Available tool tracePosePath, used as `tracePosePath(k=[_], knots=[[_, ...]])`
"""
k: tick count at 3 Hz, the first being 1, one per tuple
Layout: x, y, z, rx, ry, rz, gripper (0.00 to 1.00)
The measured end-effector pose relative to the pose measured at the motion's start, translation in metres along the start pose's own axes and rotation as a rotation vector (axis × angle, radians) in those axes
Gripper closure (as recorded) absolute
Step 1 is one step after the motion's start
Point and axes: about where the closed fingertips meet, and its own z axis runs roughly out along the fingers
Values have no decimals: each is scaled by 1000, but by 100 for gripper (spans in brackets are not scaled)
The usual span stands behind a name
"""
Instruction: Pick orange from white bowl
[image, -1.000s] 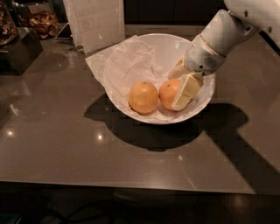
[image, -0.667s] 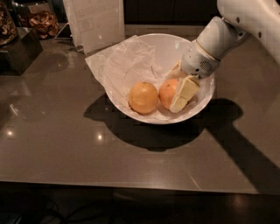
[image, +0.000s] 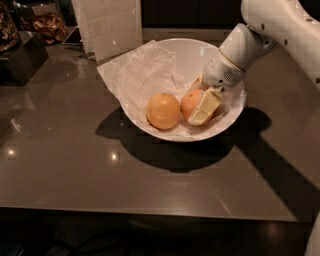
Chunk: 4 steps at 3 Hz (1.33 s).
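Note:
The white bowl (image: 150, 125), lined with crumpled white paper, stands in the middle of the dark table. Two fruits lie in it. The orange (image: 188, 101), the deeper reddish one, is on the right. A paler yellow-orange fruit (image: 162, 111) lies touching it on the left. My gripper (image: 195, 104) reaches down into the bowl from the upper right. Its cream fingers (image: 204, 107) straddle the orange, one at its front right side and one behind it. It is closing on the orange, which still rests low in the bowl.
A white sign holder (image: 112, 25) stands just behind the bowl on the left. A dark box (image: 20, 57) and containers of snacks (image: 47, 25) are at the far left. The table's front edge (image: 150, 212) runs across the bottom.
The arm's wrist and upper part have shifted slightly. The gripper stays around the orange in the bowl, and both fruits have barely moved.

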Motion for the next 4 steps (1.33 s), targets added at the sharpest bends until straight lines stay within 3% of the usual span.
tracePosePath(k=[1,2,3,4], knots=[[-2,-1,-1,1,0,-7,87],[-11,4,-23,76,-41,-45,100],[-17,17,-53,177,-84,-78,100],[-21,32,-76,243,-144,-110,100]])
